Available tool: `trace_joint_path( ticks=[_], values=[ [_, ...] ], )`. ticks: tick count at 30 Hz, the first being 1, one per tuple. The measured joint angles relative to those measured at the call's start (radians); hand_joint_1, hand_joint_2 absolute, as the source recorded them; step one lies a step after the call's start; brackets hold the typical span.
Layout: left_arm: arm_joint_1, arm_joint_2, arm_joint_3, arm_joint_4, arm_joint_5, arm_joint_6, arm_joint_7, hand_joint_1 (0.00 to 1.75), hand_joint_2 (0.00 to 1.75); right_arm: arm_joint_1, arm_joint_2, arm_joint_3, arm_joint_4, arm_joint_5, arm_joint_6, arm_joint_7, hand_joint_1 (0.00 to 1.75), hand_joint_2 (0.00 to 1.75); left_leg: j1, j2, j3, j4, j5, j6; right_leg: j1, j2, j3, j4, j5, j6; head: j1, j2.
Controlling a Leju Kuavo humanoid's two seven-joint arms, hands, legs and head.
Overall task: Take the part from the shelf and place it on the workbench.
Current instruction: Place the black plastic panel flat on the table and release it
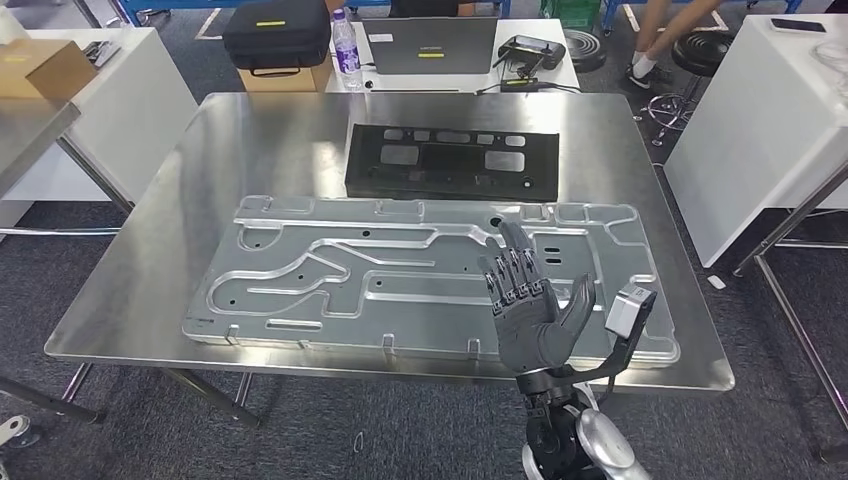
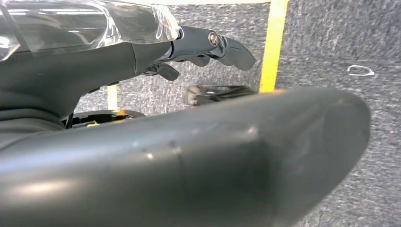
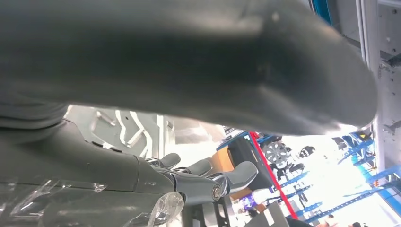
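Already, the large silver stamped-metal panel (image 1: pixel 420 275) with raised ribs and cut-outs lies flat on the shiny steel tabletop (image 1: pixel 150 290), just in front of a black perforated plastic panel (image 1: pixel 450 160), so you may judge the placing done. Your right hand (image 1: pixel 527 305) hovers over the panel's near right end, fingers spread, holding nothing. The left hand (image 2: pixel 208 47) hangs over grey carpet (fingers gently curled, apparently empty). If you must re-seat the panel, expect it stiff, broad and slick, probably awkward rather than heavy; take it by a long edge, not the thin ribs.
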Motion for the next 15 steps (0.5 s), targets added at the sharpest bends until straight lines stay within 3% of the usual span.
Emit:
trace_joint_path(
  ticks=[1,2,3,4,6,8,9,11,12,13,15],
  values=[
    [0.000,0.000,0.000,0.000,0.000,0.000,0.000,0.00,0.00,0.001,0.000,0.000,0.000,0.000,0.000,0.000,0.00,0.00,0.000,0.000,-0.015,0.070,-0.040,-0.002,0.002,0.000,-0.013,0.000,0.011,-0.002,0.000,0.000],
    [0.000,0.000,0.000,0.000,-0.001,0.000,0.000,0.00,0.00,0.003,0.000,0.000,0.000,0.000,0.000,-0.001,0.00,0.00,0.000,0.000,-0.020,0.121,-0.059,-0.002,0.004,0.000,-0.027,0.001,0.021,-0.003,0.000,0.000],
    [0.000,0.000,0.000,0.000,0.000,0.000,0.000,0.00,0.00,0.005,0.000,-0.001,0.000,-0.002,0.000,-0.001,0.00,0.00,0.000,0.000,-0.010,0.140,-0.056,0.000,0.006,0.000,-0.040,0.001,0.031,-0.003,0.000,0.000],
    [0.000,0.000,0.000,0.000,0.000,0.000,0.000,0.00,0.00,0.006,0.000,-0.001,0.000,-0.005,0.001,-0.003,0.00,0.00,-0.001,-0.001,0.020,0.119,-0.035,0.004,0.008,0.000,-0.053,0.001,0.041,-0.003,0.000,0.000],
    [-0.002,0.001,0.001,0.000,0.000,0.000,0.000,0.00,0.00,0.008,0.000,-0.003,-0.001,-0.014,0.005,-0.008,0.00,0.00,-0.007,-0.002,0.124,-0.016,0.005,0.021,0.010,0.001,-0.075,0.001,0.062,0.001,0.000,0.000],
    [-0.006,0.002,0.002,0.000,0.001,0.001,0.000,0.00,0.00,0.009,0.001,-0.008,-0.004,-0.024,0.011,-0.013,0.00,0.00,-0.016,-0.005,0.213,-0.157,0.007,0.034,0.010,0.000,-0.087,-0.002,0.081,0.011,0.001,0.000],
    [-0.007,0.002,0.003,0.000,0.002,0.001,0.000,0.00,0.00,0.009,0.002,-0.010,-0.006,-0.028,0.014,-0.014,0.00,0.00,-0.021,-0.006,0.231,-0.192,0.002,0.037,0.008,-0.001,-0.088,-0.005,0.091,0.017,0.001,0.000],
    [-0.007,0.002,0.003,0.000,0.004,0.001,0.000,0.00,0.00,0.010,0.002,-0.013,-0.007,-0.032,0.018,-0.015,0.00,0.00,-0.022,-0.006,0.223,-0.204,0.019,0.041,0.006,-0.001,-0.090,-0.017,0.109,0.031,0.000,0.000],
    [-0.007,0.002,0.003,0.000,0.004,0.001,0.000,0.00,0.00,0.012,0.003,-0.014,-0.008,-0.034,0.019,-0.015,0.00,0.00,-0.020,-0.005,0.216,-0.210,0.032,0.047,0.006,0.000,-0.096,-0.013,0.101,0.036,-0.001,0.000],
    [-0.007,0.002,0.003,0.000,0.005,0.001,0.000,0.00,0.00,0.013,0.002,-0.016,-0.008,-0.035,0.020,-0.015,0.00,0.00,-0.017,-0.004,0.205,-0.214,0.046,0.053,0.007,0.001,-0.106,0.006,0.072,0.040,0.000,0.000],
    [-0.006,0.001,0.003,0.000,0.005,0.001,0.000,0.00,0.00,0.016,0.002,-0.019,-0.008,-0.038,0.021,-0.015,0.00,0.00,-0.018,-0.001,0.180,-0.218,0.073,0.063,0.007,0.001,-0.137,0.107,-0.032,0.043,0.003,0.000]
  ],
)
